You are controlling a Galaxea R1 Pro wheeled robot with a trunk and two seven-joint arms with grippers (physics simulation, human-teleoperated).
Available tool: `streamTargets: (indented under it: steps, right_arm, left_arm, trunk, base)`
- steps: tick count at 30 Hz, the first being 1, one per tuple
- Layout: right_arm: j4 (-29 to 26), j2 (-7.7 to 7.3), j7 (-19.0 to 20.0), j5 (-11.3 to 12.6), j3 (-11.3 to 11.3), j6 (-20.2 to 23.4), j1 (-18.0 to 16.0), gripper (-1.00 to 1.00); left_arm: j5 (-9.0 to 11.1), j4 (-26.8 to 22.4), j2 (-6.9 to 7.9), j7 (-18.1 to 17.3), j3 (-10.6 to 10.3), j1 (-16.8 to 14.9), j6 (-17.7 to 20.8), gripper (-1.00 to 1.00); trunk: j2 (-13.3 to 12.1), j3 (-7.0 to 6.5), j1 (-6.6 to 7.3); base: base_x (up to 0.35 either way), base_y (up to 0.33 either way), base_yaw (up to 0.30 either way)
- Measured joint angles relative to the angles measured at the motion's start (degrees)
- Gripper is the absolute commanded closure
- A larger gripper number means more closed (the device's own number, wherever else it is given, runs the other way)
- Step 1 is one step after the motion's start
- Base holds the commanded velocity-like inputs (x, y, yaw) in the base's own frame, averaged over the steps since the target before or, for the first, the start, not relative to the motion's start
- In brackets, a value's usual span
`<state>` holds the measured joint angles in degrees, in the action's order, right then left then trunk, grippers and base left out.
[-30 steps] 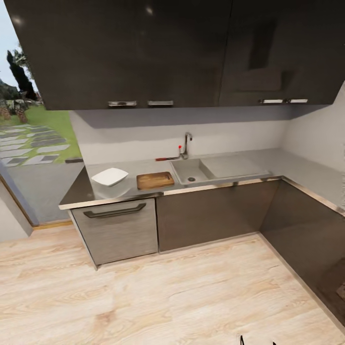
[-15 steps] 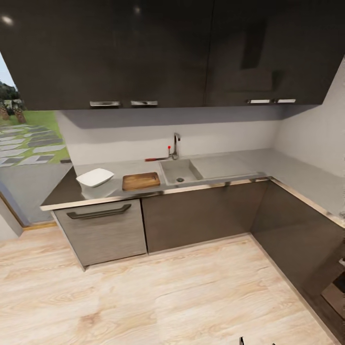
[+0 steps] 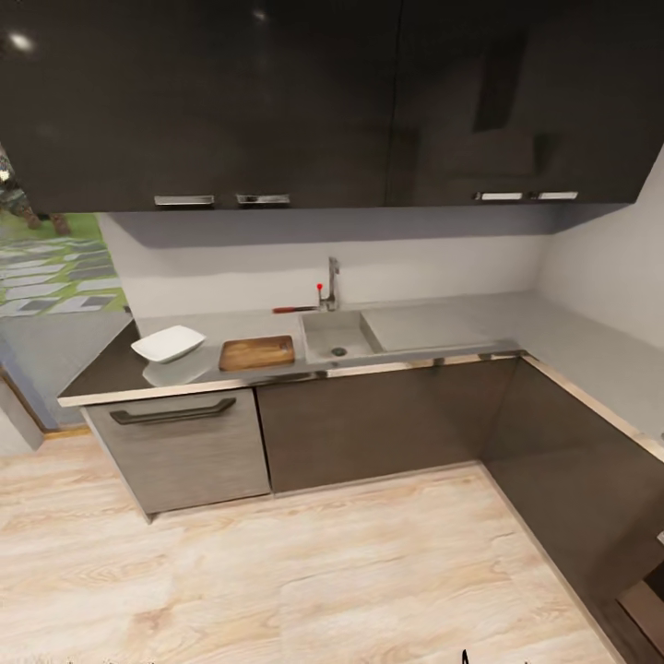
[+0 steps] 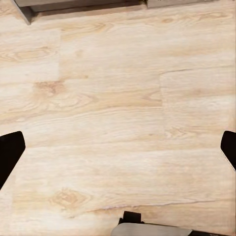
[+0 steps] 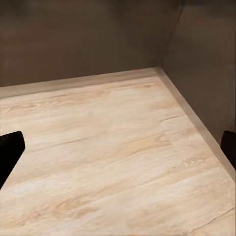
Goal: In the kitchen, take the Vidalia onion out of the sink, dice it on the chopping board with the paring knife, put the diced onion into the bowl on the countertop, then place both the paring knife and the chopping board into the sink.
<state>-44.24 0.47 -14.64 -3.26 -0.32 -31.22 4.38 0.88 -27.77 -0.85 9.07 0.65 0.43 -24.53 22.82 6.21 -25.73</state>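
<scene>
Worktop (image 3: 111, 369), left to right:
- Bowl (image 3: 167, 344), white, nothing visible in it.
- Chopping board (image 3: 257, 352), bare, just beside the sink (image 3: 337, 337).
- Knife (image 3: 295, 309), behind the sink, by the faucet (image 3: 330, 281).
- Onion: too small to make out in the basin.

Both grippers' fingers spread wide over the floor (image 4: 118, 123), holding nothing.

Progress, judged: nothing done; every step remains.

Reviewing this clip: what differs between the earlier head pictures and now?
Only the camera moved: the whole view slid, so counter items sit further left in the picture. Nothing was grasped or released. The bowl, chopping board, paring knife and sink keep their arrangement on the countertop. Both claws hang open over the floor.
</scene>
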Motion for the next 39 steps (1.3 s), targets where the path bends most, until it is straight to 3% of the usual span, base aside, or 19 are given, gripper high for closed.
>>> streamTargets:
  steps: [21,39]
  right_arm:
    - [0.0,-0.04,0.0,0.0,0.0,0.0,0.0,-1.0]
    - [0.3,0.03,-0.1,0.0,-0.1,0.0,0.0,-1.0]
  left_arm:
    - [0.0,0.1,0.0,0.0,0.0,0.0,0.0,-1.0]
    - [0.0,0.1,-0.01,0.0,0.0,0.0,0.0,-1.0]
  trunk:
    - [0.0,0.0,0.0]
    - [0.0,-0.14,0.0]
  base:
    - [0.208,-0.266,0.265]
    - [0.202,-0.268,-0.015]
